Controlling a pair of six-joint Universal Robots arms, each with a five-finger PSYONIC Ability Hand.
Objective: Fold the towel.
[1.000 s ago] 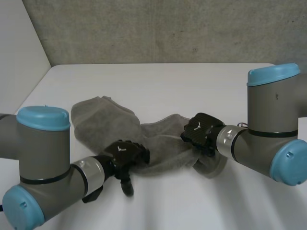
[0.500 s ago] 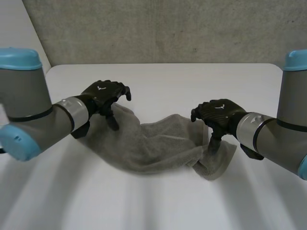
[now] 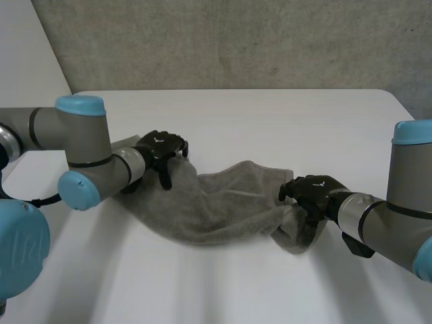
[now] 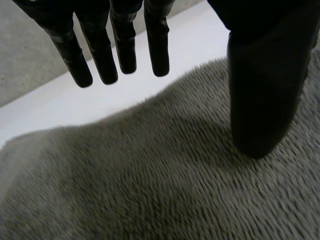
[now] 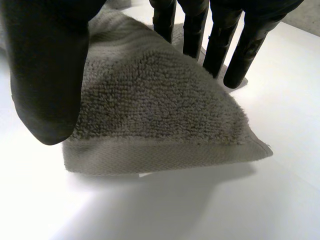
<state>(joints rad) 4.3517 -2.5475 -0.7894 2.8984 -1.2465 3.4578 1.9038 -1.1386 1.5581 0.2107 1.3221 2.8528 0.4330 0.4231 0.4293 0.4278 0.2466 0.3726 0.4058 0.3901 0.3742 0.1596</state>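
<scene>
Towel: a grey towel (image 3: 223, 206) lies crumpled in a long band across the middle of the white table (image 3: 270, 115). It runs from the left, a little farther back, to the right, a little nearer, and its middle sags toward the near edge.
Left hand: the left hand (image 3: 160, 147) is palm down over the towel's left end.
Left fingers: the fingers (image 4: 102, 60) are straight, spread and open. Their tips hang past the towel's edge over bare table, and the thumb (image 4: 260, 100) has its tip set down on the pile. Nothing is gripped.
Right hand: the right hand (image 3: 312, 189) is at the towel's right end, where the cloth is doubled into a thick corner.
Right fingers: the fingers (image 5: 217, 50) are straight and open, standing beyond the corner, with the thumb (image 5: 47, 75) on its other side. The hemmed corner lies between them with no pinch visible.
Arms: the left arm reaches in from the left, the right arm from the near right.
</scene>
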